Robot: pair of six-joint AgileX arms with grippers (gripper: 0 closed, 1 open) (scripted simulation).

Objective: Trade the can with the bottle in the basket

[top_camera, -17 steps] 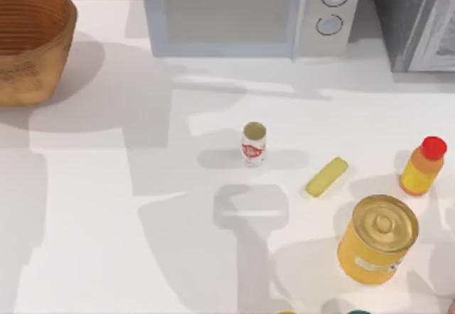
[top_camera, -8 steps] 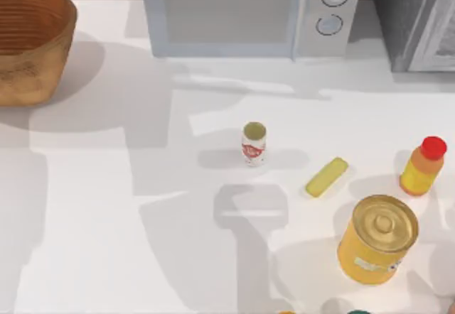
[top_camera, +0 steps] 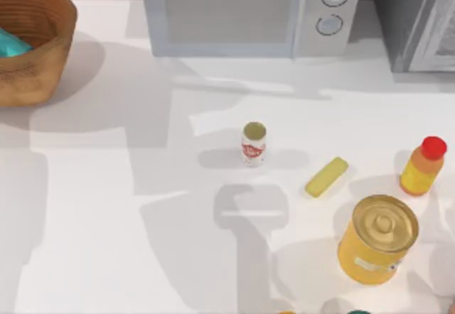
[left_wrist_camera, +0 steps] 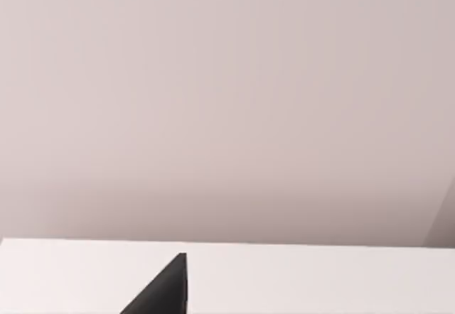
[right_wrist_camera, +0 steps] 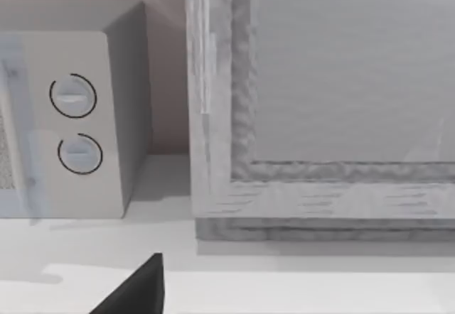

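- The can (top_camera: 254, 143) stands upright on the white table (top_camera: 106, 207), near the middle, with its tan top facing up and the red mark on its side.
- The basket (top_camera: 32, 51) sits at the far left corner of the table, well apart from the can.
- A bit of the teal bottle (top_camera: 11, 44) shows inside the basket, at its front rim; I cannot tell how it lies.
- A small yellow block (top_camera: 326, 177) lies flat on the table to the right of the can, apart from it.
- A big yellow can (top_camera: 377, 239) with a gold lid stands near the front right of the table.
- An orange bottle (top_camera: 422, 166) with a red cap stands by the right edge, behind the big yellow can.
- A microwave (top_camera: 245, 12) stands along the back of the table, and a grey cabinet (top_camera: 416, 19) is at the back right.
- In the left wrist view a dark tip of the left pincer (left_wrist_camera: 160, 291) shows over the table before a plain wall; whether it is spread or pressed together I cannot tell.
- In the right wrist view a dark tip of the right pincer (right_wrist_camera: 135, 289) shows, facing the microwave's dials and the cabinet; its state I cannot tell either.
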